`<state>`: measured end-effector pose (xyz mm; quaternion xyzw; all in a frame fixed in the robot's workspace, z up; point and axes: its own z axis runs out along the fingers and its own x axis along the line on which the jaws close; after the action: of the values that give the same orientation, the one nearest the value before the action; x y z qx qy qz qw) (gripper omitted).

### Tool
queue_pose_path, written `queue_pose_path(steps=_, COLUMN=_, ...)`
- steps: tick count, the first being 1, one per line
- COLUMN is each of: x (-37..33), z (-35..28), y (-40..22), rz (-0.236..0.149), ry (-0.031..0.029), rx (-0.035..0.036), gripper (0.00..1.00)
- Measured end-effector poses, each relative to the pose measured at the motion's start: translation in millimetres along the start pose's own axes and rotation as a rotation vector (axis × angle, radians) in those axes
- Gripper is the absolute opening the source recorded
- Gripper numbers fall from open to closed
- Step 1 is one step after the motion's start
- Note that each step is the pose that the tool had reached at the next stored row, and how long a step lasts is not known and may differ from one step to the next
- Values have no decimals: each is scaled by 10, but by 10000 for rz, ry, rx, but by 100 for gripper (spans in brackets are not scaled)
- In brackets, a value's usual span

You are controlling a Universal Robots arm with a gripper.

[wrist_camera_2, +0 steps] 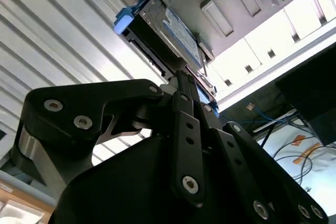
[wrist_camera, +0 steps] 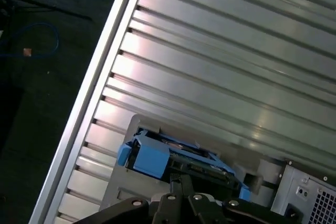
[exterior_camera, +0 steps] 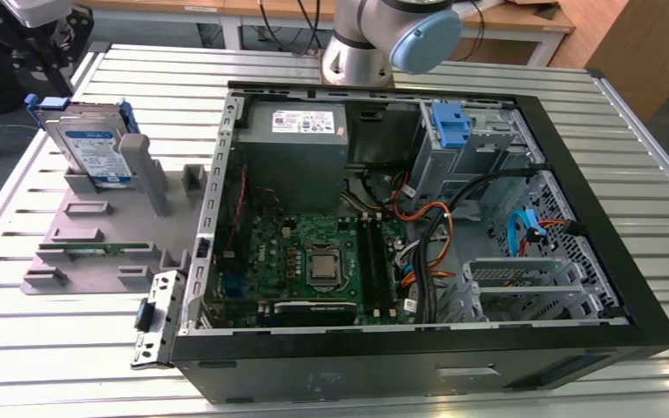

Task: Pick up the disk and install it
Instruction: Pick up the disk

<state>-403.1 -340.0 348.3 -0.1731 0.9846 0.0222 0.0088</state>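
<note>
The disk (exterior_camera: 93,148) stands on edge in a grey holder (exterior_camera: 102,222) on the slatted table, at the exterior view's left beside the open computer case (exterior_camera: 613,252). It is a metal drive with a white-and-blue label in a blue bracket. In both wrist views my gripper (wrist_camera_2: 180,74) (wrist_camera: 181,179) is shut with nothing between its fingers. It points at the top edge of the disk (wrist_camera_2: 173,27) (wrist_camera: 152,158) and stays clear of it.
Inside the case lie a green motherboard (exterior_camera: 311,261), a grey power-supply box (exterior_camera: 300,131), a tall blue latch piece (exterior_camera: 451,122), a silver drive cage (exterior_camera: 521,283) and loose cables (exterior_camera: 428,235). The arm's base (exterior_camera: 364,43) stands behind the case. The table edge (wrist_camera: 89,103) runs close to the holder.
</note>
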Motion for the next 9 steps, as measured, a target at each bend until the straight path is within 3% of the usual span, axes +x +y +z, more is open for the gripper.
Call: queue_pose_path(steps=9, x=0, z=8, y=-1, rz=-1634, ry=66, rx=-41, gripper=11)
